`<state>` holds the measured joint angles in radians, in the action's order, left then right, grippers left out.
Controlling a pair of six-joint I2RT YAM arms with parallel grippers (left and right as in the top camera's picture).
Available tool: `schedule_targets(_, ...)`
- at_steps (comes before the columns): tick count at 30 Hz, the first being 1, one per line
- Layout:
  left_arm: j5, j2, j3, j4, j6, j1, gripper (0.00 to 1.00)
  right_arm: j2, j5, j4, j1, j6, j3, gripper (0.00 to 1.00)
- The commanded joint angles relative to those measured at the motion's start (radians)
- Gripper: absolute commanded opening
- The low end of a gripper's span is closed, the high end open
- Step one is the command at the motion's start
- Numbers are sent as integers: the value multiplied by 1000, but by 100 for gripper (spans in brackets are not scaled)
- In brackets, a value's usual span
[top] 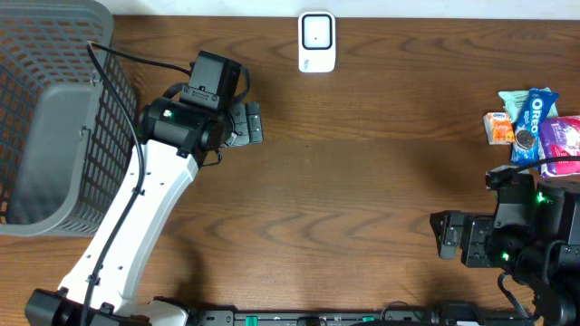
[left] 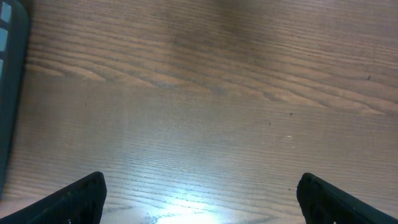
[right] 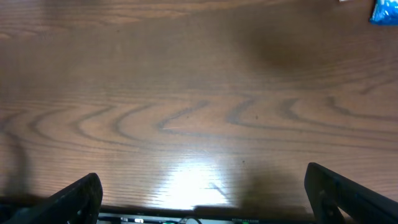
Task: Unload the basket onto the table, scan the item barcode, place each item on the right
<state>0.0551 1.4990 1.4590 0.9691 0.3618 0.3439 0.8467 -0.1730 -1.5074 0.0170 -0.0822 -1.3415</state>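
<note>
Brown wood-grain table [top: 362, 181] fills every view, and its middle is bare. A grey mesh basket [top: 54, 118] takes the left end. The white left arm [top: 136, 217] reaches up beside it, and the left gripper [top: 252, 122] hangs with its jaws spread wide and nothing between them. The dark right arm [top: 526, 240] sits low at the right; the right gripper [top: 444, 234] is likewise wide apart and empty, pointing toward the table's middle. The items to scan lie in a tight cluster of snack packs [top: 517, 101] at the right edge, just beyond the right arm: a purple pouch [top: 564, 140], a blue Oreo pack [top: 536, 118] and a small orange packet [top: 499, 129], touching or overlapping. The white scanner [top: 316, 41] stands at the far edge, well apart from the packs and from both grippers. No barcode can be made out on any pack. The main risk is probably the crowding, since wide jaws coming down on one pack could catch its neighbour or nudge one over the nearby table edge. The glossy wrappers also look likely to slip or crumple under a pinch. Because the printed code's side is unknown, a pack could reach the scanner facing the wrong way and fail to read. If both arms move toward the scanner, they could meet there.
</note>
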Motion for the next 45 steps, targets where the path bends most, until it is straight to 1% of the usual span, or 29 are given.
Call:
schedule_targets(1,6,5,4,3,-10,-2,98,-2,17,-10,-5,9,5,99)
schedule_targets(9,6,5,4,3,-10,-2,98,-2,14,-5,-5,9,5,99)
schedule_targets(14,6,5,4,3,-10,-2,98,-13,13,47,-6,9,14,99)
schedule_targets(17,6,5,4,3,-10,-2,98,-93,5,158,-6,37,84,99)
schedule_targets(21,6,5,4,3,-10,-2,98,-230,7,269,-5,47,230,99)
schedule_targets(24,6,5,4,3,-10,-2,98,-376,6,428,-6,56,414,99)
schedule_targets(27,6,5,4,3,-10,-2,98,-485,6,595,-24,55,578,99)
schedule_targets(29,6,5,4,3,-10,-2,98,-537,6,678,-39,66,654,99)
schedule_targets(30,6,5,4,3,-10,-2,98,-586,6,755,-53,82,726,99)
schedule_targets(31,6,5,4,3,-10,-2,98,-602,6,784,-58,85,753,99)
schedule_targets(34,6,5,4,3,-10,-2,98,-714,11,977,-76,99,924,99)
schedule_targets(35,6,5,4,3,-10,-2,98,-723,11,997,-76,99,940,99)
schedule_targets(41,6,5,4,3,-10,-2,98,-795,26,1239,-75,98,1104,99)
schedule_targets(45,6,5,4,3,-10,-2,98,-812,50,1361,-75,98,1177,99)
